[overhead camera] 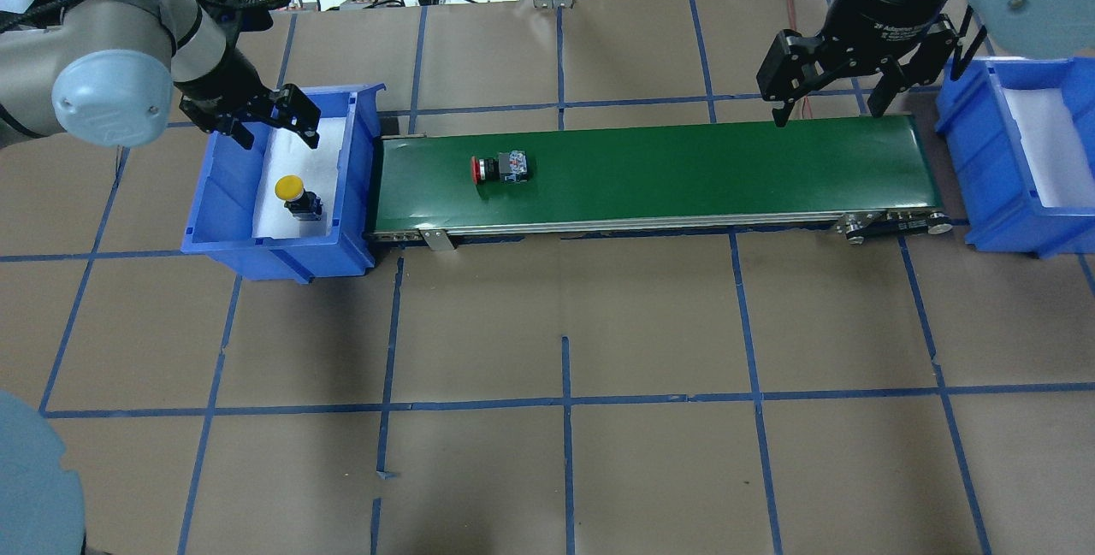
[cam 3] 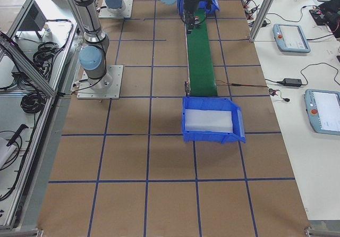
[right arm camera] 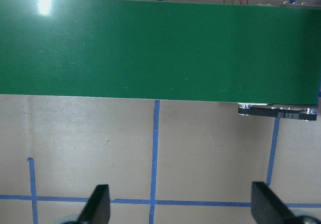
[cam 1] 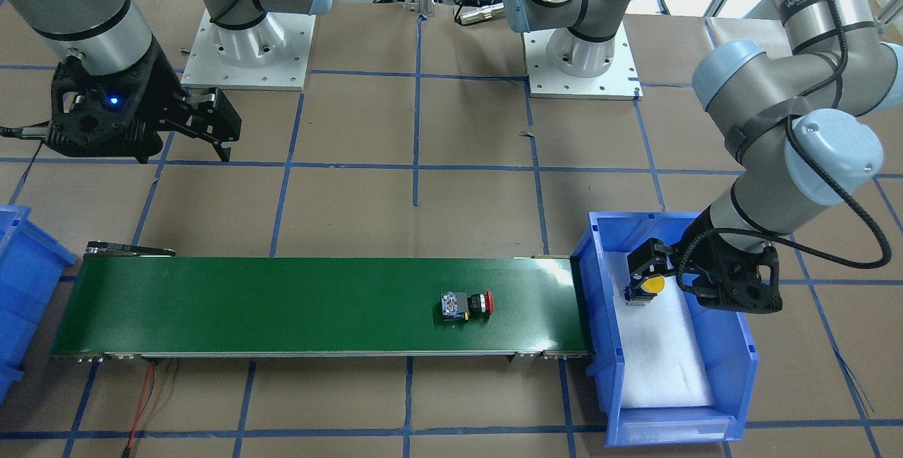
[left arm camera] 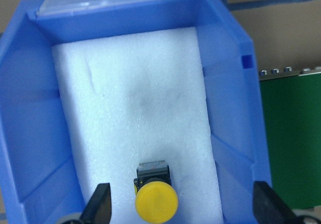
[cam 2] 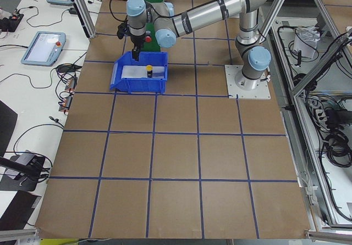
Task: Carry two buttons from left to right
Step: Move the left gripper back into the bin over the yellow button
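The yellow-capped button lies on white foam in the left blue bin; it also shows in the left wrist view and the front view. My left gripper hovers open just above it, with one finger on each side of it in the wrist view, not touching. The red-capped button lies on its side on the green conveyor belt, near the left end. My right gripper is open and empty over the table beside the belt's right end, on my side.
A second blue bin with a white foam liner stands past the belt's right end. Brown paper with blue tape lines covers the table. The arm bases stand on white plates behind the belt.
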Available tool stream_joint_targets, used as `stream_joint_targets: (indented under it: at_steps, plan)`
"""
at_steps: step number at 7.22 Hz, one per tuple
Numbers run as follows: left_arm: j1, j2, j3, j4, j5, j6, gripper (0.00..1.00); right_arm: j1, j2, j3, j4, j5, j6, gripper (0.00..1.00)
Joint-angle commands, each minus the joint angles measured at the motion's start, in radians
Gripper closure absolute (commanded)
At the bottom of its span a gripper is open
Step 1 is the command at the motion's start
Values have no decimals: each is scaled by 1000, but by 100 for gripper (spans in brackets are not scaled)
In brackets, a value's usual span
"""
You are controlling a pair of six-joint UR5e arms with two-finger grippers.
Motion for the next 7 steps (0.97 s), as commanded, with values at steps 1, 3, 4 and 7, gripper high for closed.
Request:
stream_joint_targets:
  at_steps: [1, 3, 4, 7]
  plan:
    - [8, -43, -42, 90, 73, -59, 0, 0, -1, 0, 4, 1, 2, 0]
    - [-4, -70, -59, 97, 73, -114, 1, 0, 2, -1, 3, 0, -1, 0]
    - [-5, -81, -59, 98, 75, -112, 10, 0, 1, -1, 3, 1, -15, 0]
    - [-6, -76, -59, 77, 64, -115, 43, -1, 2, 0, 7, 1, -15, 0]
